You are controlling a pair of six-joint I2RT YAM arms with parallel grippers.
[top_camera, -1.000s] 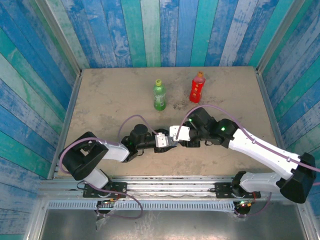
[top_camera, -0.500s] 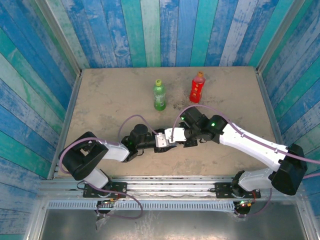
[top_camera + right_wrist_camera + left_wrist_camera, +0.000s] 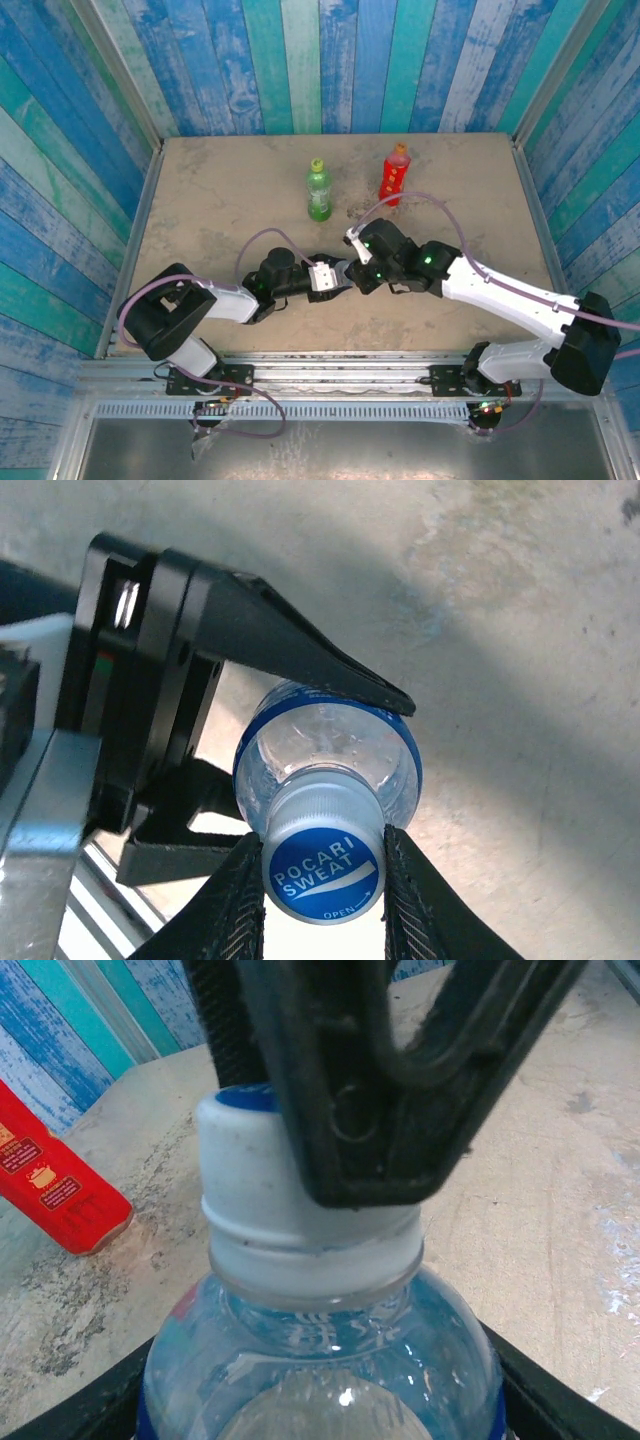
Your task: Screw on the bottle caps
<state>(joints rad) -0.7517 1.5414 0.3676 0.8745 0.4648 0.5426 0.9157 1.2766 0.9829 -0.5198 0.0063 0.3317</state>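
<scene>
Right gripper: I see its two fingers pressed against opposite sides of the blue cap, clamped on it from above
Left gripper: closed around the body of the clear bottle, just below the right gripper's fingers
Blue cap: sits on the clear bottle's neck, between the right gripper's fingers; I read POCARI SWEAT on its top, but I cannot tell how far it is threaded on
Green bottle: stands upright beyond both grippers, well apart from them, with a yellow-green cap on top
Red bottle: stands upright beyond the right gripper, near the green one, with an orange cap on top
Table: bare sandy surface under both grippers
</scene>
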